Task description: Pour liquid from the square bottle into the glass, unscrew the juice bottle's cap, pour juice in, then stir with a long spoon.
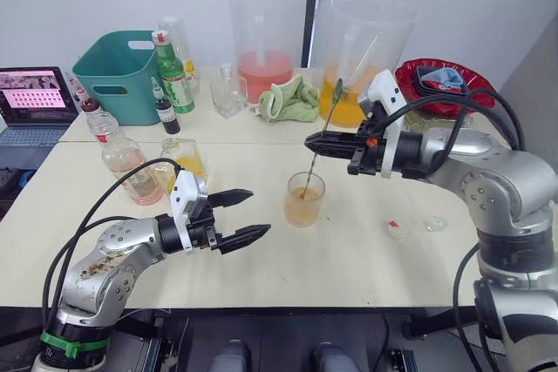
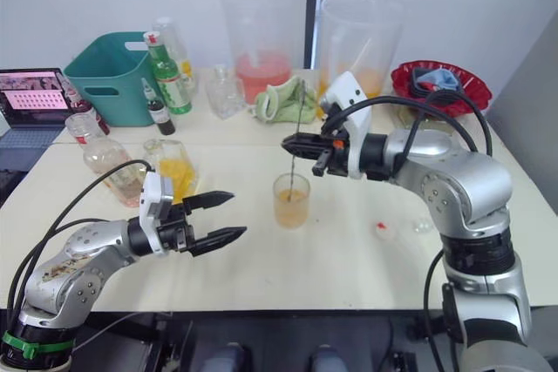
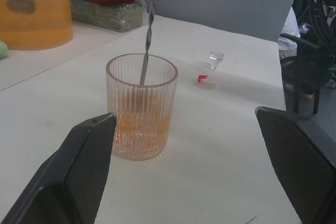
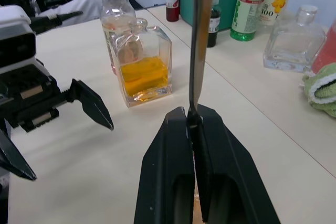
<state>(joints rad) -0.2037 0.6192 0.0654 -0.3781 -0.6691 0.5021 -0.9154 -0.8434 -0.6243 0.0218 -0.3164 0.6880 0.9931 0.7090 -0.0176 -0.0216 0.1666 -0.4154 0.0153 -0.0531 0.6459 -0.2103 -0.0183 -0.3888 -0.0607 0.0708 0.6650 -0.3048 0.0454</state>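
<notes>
The glass (image 1: 304, 199) stands mid-table, a bit over half full of pale orange liquid. My right gripper (image 1: 308, 142) is shut on the long spoon (image 1: 330, 115), which slants down so its lower end sits inside the glass (image 3: 142, 106). My left gripper (image 1: 260, 211) is open just left of the glass, its fingers level with it and holding nothing. To the left stands the square bottle (image 1: 183, 163) with yellow-orange contents, and the juice bottle (image 1: 122, 158) is beside it with its neck uncapped. The white cap (image 1: 397, 229) lies on the table right of the glass.
A clear stopper (image 1: 435, 224) lies near the cap. At the back are a teal basket (image 1: 118, 76), a green bottle (image 1: 174, 71), a small clear bottle (image 1: 228, 93), two big pitchers (image 1: 266, 32), a green cloth (image 1: 290, 100) and a red bowl (image 1: 436, 84). A laptop (image 1: 35, 102) sits far left.
</notes>
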